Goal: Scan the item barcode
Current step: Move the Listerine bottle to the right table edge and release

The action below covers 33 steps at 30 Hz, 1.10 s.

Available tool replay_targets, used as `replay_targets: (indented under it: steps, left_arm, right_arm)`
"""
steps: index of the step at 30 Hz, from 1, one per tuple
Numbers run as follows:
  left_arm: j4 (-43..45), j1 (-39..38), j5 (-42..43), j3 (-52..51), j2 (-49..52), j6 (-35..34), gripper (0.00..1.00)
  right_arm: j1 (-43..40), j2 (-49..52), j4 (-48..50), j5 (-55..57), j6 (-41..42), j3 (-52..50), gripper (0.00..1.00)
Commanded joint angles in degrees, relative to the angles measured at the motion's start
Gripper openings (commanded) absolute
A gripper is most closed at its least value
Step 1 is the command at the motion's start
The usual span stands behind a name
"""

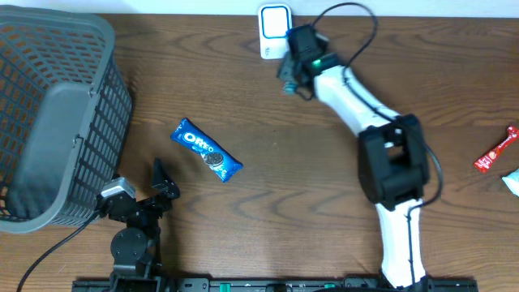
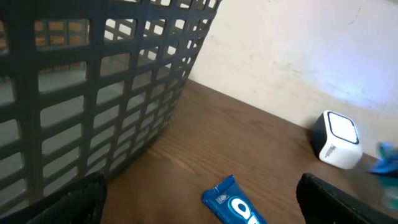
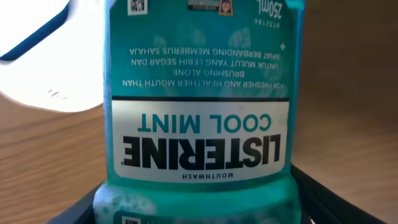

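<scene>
Two claws show over the brown bench (image 1: 284, 186). The right claw (image 1: 290, 79) reaches to the far middle and grips a teal Listerine bottle (image 3: 199, 124) by its sides, jaws about halfway apart with the bottle filling the gap. The bottle sits just beside the white scanner (image 1: 274, 31), on its near-right side; whether they touch I cannot tell. In the right wrist view the label reads upside down, a small square code shows near the top edge, and the scanner's bright white body fills the upper left. The left claw (image 1: 165, 182) rests at the near left, jaws spread wide with nothing between them. Just beyond it a blue Oreo pack (image 1: 206, 150) lies flat, to the right of a grey mesh basket (image 1: 113, 105). A red candy bar (image 1: 496, 150) lies at the right edge.
</scene>
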Motion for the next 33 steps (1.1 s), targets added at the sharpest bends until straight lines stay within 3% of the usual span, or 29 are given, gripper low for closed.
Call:
replay_targets:
  steps: [1,8,15,23,33]
  left_arm:
    - [-1.2,0.31,0.13,-1.55,-0.35,0.35,0.98]
    - [-1.2,0.31,0.13,-1.55,-0.35,0.35,0.98]
    - [-1.2,0.31,0.13,-1.55,-0.35,0.35,0.98]
    - [-1.2,0.31,0.13,-1.55,-0.35,0.35,0.98]
    - [-1.2,0.31,0.13,-1.55,-0.35,0.35,0.98]
  right_arm:
    - [-4.66,-8.22,-5.27,3.34,-0.15,2.86,0.35]
    - [-16.44,-8.72,-21.22,9.18,-0.17,2.58,0.35]
    - [-29.55,-8.72,-24.0,16.87,-3.65,1.4,0.36]
    - [-46.8,-8.28,-17.66,18.64,-4.94,-5.42,0.36]
    - [-57.96,-8.28,-3.5,11.96,-9.2,-16.72,0.41]
